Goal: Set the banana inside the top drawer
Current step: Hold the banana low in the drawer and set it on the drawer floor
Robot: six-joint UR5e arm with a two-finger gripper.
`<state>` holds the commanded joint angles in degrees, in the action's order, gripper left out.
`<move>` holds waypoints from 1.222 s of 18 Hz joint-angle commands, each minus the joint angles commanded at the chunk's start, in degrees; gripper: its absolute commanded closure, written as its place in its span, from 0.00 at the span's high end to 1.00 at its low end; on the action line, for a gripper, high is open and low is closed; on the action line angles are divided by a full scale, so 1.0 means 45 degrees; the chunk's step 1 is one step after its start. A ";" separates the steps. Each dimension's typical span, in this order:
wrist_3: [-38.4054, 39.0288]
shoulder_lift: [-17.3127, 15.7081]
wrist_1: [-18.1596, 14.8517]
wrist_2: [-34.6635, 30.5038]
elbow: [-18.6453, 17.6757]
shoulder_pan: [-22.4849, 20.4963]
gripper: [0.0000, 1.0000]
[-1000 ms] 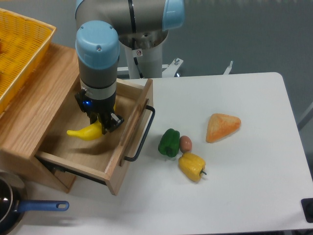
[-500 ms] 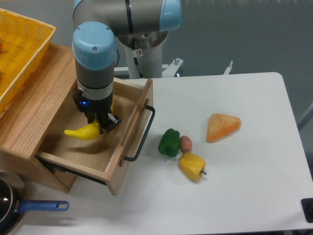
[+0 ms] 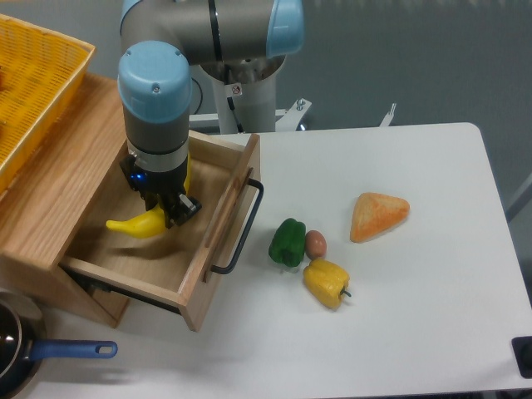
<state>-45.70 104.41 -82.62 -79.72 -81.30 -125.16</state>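
Light-oak wood forms the top drawer (image 3: 218,241), pulled open from its cabinet (image 3: 58,174) with a black bar handle on the front. Inside the drawer's opening the gripper (image 3: 166,214) points down, clenched on the banana (image 3: 133,225), whose bright yellow curved body sticks out to the left of the fingers. The banana sits within the drawer's outline, above the wooden floor; a soft shadow lies under it, and whether it touches the bottom cannot be told. The arm's blue-capped wrist joint (image 3: 155,79) stands directly over the drawer.

On top of the cabinet, at the upper left, rests a yellow mesh basket (image 3: 37,83). At the lower left corner sits a dark pan with a blue handle (image 3: 71,351).

On the white desk (image 3: 416,316), right of the drawer, a green bell pepper (image 3: 288,242), a small reddish-brown egg-shaped item (image 3: 316,243) and a yellow bell pepper (image 3: 326,283) cluster closely together. Further right lies a triangular orange piece of bread (image 3: 378,215), well apart from them.
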 joint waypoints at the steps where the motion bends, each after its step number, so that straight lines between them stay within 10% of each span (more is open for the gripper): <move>1: 0.0000 0.0000 0.0000 0.0000 0.0000 0.0000 0.35; 22: 0.0000 0.0039 0.0039 0.0000 -0.0156 0.0117 0.37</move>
<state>-45.70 104.59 -82.44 -79.72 -82.00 -124.63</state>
